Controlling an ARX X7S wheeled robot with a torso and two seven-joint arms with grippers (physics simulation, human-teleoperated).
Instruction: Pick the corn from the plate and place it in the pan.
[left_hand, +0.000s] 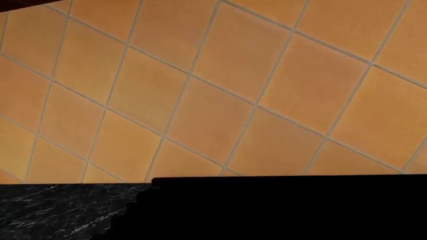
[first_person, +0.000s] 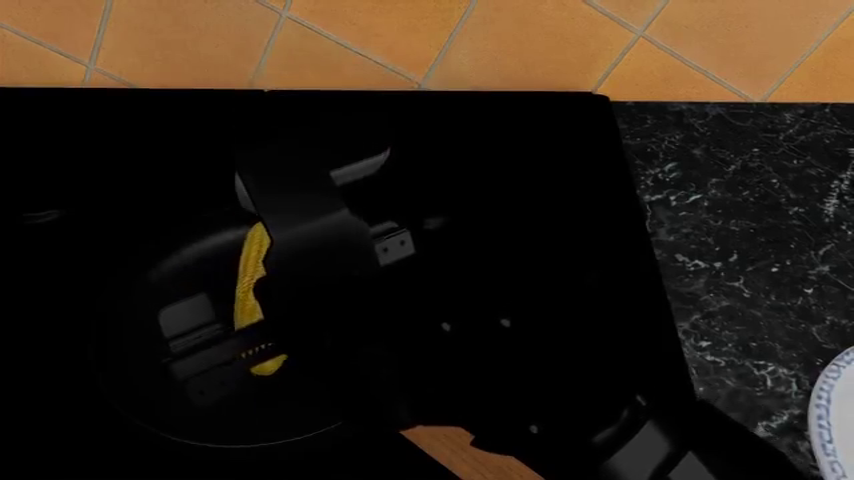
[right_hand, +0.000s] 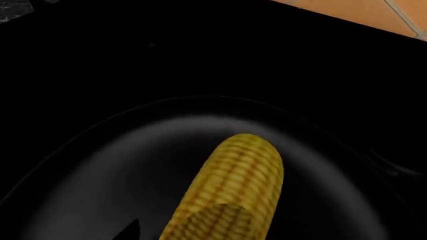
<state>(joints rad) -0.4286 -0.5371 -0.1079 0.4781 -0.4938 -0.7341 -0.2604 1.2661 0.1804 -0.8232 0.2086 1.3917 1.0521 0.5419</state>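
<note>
Corn: yellow cob with rows of kernels, left of centre in the head view, lying inside the pan and partly covered by the right arm. In the right wrist view the cob fills the lower middle, its rounded end pointing up over the pan's dark floor.

Pan: round, black, shallow, lower left of the head view on a black cooktop; its rim is hard to trace against that surface. Its light-brown wooden handle shows as a short stretch at the bottom centre.

Right gripper: black, directly over the pan, with the cob showing between its dark parts. It seems to be pinching the cob, but black on black leaves this unclear, so I cannot tell its state.

Left gripper: not seen in any view.

Plate: white with a blue patterned rim, only an edge at the lower right of the head view, well apart from the pan.

Counter: black marble with white veins, right of the cooktop.

Wall tiles: orange, set diagonally, filling most of the left wrist view.
</note>
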